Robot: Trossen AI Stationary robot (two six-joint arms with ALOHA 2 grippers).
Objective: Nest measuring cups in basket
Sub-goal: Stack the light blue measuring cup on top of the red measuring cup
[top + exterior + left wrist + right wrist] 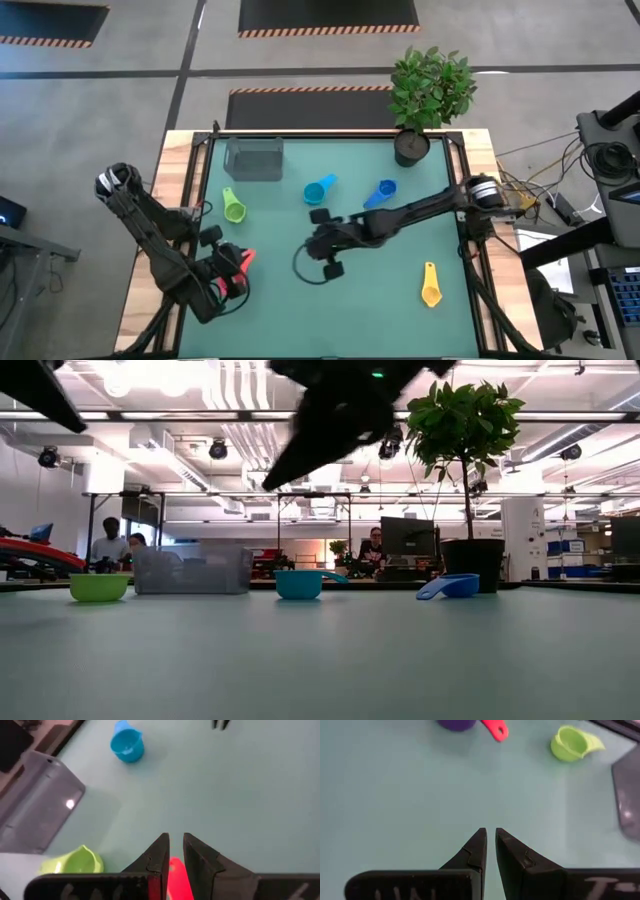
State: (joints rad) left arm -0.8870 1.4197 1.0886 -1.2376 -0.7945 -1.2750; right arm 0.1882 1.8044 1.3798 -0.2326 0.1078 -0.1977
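1. As the basket point(254, 159) stands with nothing visible inside it at the far left part of the worktop point(380, 300), no cup appears to be nested yet; the task is judged to be at its start.
2. Loose cups on the worktop: the green cup point(234, 208) just in front of the basket; the light blue cup point(319, 190) near the middle; the blue cup point(381, 194) toward the potted plant point(428, 95); the yellow cup point(431, 287) alone at the near right.
3. A red cup point(243, 262) lies under the left arm, and the right wrist view shows a purple cup point(457, 724) touching or just beside it. An orange cup cannot be found in any view.
4. Left end effector point(175, 851): fingers pressed nearly together with only a slim gap, hanging above the red cup at the near left; whether it pinches the cup cannot be told.
5. Right end effector point(489, 846): fingers likewise nearly together, holding nothing, poised over bare worktop near the centre.
6. Open room: the middle and near centre of the worktop lie bare, giving a free path. The basket sits close to the far rail and well apart from the plant, so approach from the near side looks least crowded.
7. Judged hazards: the green cup sits just beside the basket wall, and the two arms stand near each other at mid-worktop.
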